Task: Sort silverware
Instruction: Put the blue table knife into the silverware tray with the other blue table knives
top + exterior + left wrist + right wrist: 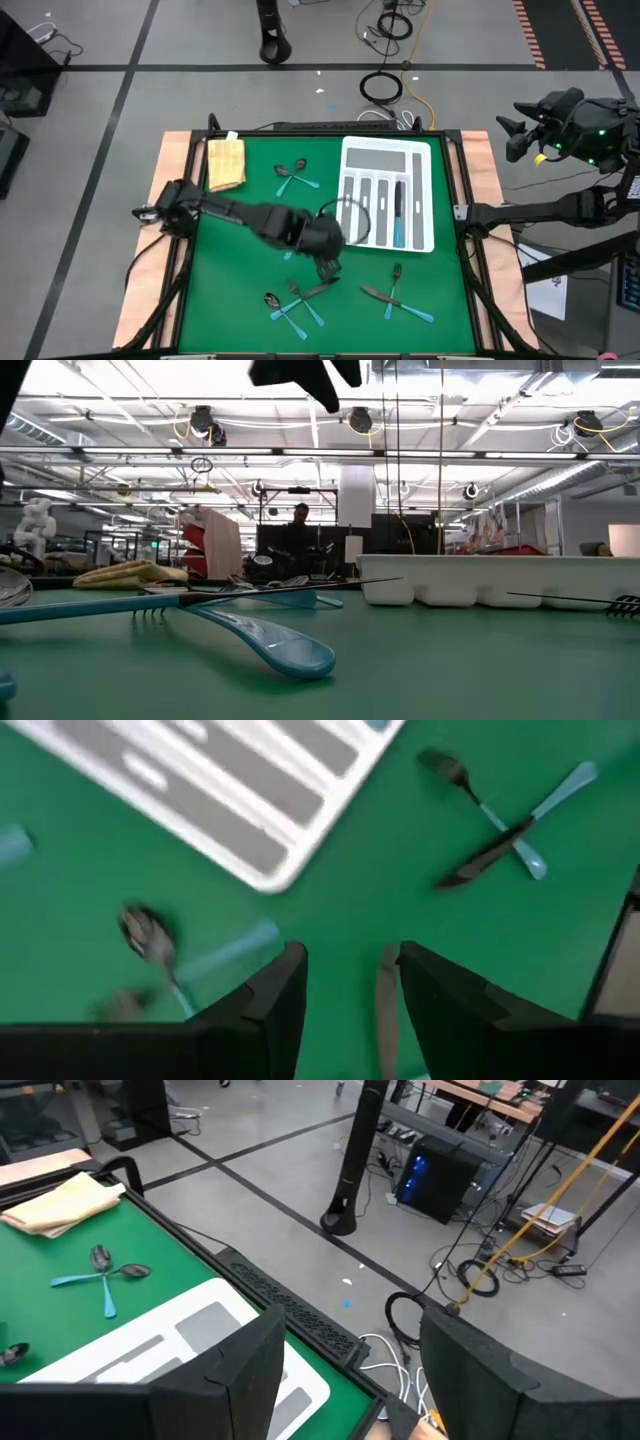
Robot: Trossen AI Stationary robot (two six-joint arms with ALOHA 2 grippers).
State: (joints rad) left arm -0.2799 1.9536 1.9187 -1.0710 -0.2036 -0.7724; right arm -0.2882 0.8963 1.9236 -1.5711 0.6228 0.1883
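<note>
Silverware with teal handles lies on the green mat in groups: two spoons (293,176) at the far left, a crossed cluster (296,300) near the front edge, and a fork with a knife (393,290) at the near right. One knife lies in the white organiser tray (370,158). My left gripper (328,268) hangs open above the mat's middle, just off the tray's near left corner. In the left wrist view its fingers (285,985) frame a grey piece (386,1005) lying on the mat below. My right gripper (350,1380) is open, raised beyond the table's right edge.
A folded yellow cloth (226,162) lies at the mat's far left corner. Wooden boards (480,150) border the mat on both sides. Cables (383,88) lie on the floor beyond the far edge. Bare green mat shows between the cloth and the near cluster.
</note>
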